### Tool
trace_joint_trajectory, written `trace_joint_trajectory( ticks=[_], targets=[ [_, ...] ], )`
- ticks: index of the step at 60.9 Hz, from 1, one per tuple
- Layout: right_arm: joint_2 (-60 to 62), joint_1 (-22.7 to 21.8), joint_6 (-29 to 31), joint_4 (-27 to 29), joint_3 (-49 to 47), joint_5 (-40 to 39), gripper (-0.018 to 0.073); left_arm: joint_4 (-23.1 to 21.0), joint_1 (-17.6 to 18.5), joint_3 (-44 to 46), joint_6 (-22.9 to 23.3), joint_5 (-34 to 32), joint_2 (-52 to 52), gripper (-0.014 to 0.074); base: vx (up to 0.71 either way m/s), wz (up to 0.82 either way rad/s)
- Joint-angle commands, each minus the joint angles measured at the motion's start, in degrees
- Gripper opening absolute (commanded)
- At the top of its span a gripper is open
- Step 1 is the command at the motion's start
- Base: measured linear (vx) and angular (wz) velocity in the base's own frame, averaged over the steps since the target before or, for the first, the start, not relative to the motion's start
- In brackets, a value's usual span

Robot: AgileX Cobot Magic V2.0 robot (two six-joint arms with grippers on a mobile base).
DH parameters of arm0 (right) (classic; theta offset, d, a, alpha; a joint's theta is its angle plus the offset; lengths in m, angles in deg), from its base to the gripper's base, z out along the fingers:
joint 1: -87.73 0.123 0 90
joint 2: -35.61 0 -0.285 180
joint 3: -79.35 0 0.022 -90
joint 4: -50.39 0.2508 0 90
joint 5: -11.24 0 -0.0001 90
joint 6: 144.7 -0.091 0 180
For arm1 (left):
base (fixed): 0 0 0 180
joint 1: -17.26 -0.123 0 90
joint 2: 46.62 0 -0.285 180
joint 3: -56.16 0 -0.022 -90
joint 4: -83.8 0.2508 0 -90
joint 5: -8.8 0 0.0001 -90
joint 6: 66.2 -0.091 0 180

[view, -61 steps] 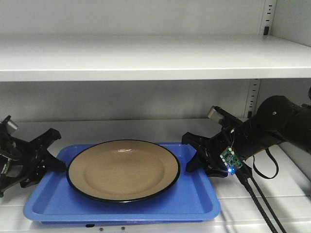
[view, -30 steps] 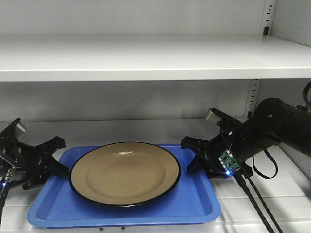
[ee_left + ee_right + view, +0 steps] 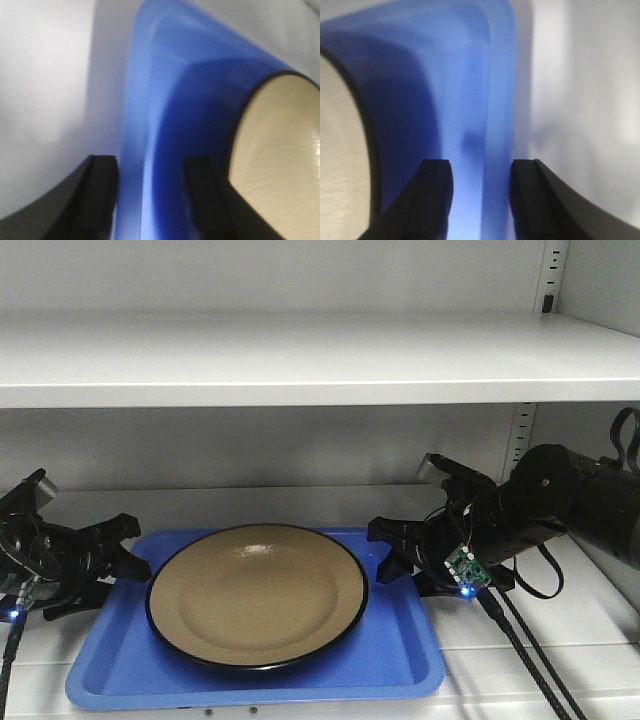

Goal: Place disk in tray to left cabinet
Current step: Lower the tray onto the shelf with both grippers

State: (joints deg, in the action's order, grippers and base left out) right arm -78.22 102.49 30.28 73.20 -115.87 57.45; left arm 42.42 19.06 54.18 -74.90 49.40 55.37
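The tan disk [image 3: 258, 592] with its black rim lies flat in the blue tray [image 3: 395, 660], which rests on a white shelf [image 3: 560, 640] of the left cabinet. At the tray's left edge my left gripper [image 3: 128, 548] is shut on the rim, one finger inside the tray and one outside. My right gripper [image 3: 382, 552] holds the right rim the same way. The left wrist view shows the left gripper [image 3: 150, 165] astride the tray rim [image 3: 145, 100], with the disk [image 3: 280, 160] to its right. In the right wrist view the right gripper [image 3: 481, 167] straddles the rim [image 3: 470, 75], the disk [image 3: 340, 150] at left.
A white upper shelf [image 3: 300, 355] hangs close above the tray. Perforated rails [image 3: 520, 440] run up the back right wall. Black cables [image 3: 520, 640] trail from the right arm across the lower shelf.
Both grippers have moved deeper into the cabinet with the tray between them. Tray and disk now sit farther back on the shelf.
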Motion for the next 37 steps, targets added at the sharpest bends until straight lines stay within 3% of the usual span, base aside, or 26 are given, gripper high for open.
trace_joint_trajectory(
  ticks=[1,10,37],
  targets=[
    [3.43,0.03,-0.30,-1.50,-2.26,-3.78,0.0360,0.20,0.37,2.02,-0.77,-4.04,-2.58,0.0460,0.00,0.00],
    [3.50,0.03,-0.69,-4.43,-2.26,-4.74,0.0360,3.50,0.20,2.02,-0.77,-5.08,-2.58,0.0460,0.00,0.00],
    [3.62,0.03,-0.64,-4.41,-2.26,-4.24,0.0353,3.50,0.19,2.02,-0.77,-4.66,-2.63,0.0460,0.00,0.00]
  ],
)
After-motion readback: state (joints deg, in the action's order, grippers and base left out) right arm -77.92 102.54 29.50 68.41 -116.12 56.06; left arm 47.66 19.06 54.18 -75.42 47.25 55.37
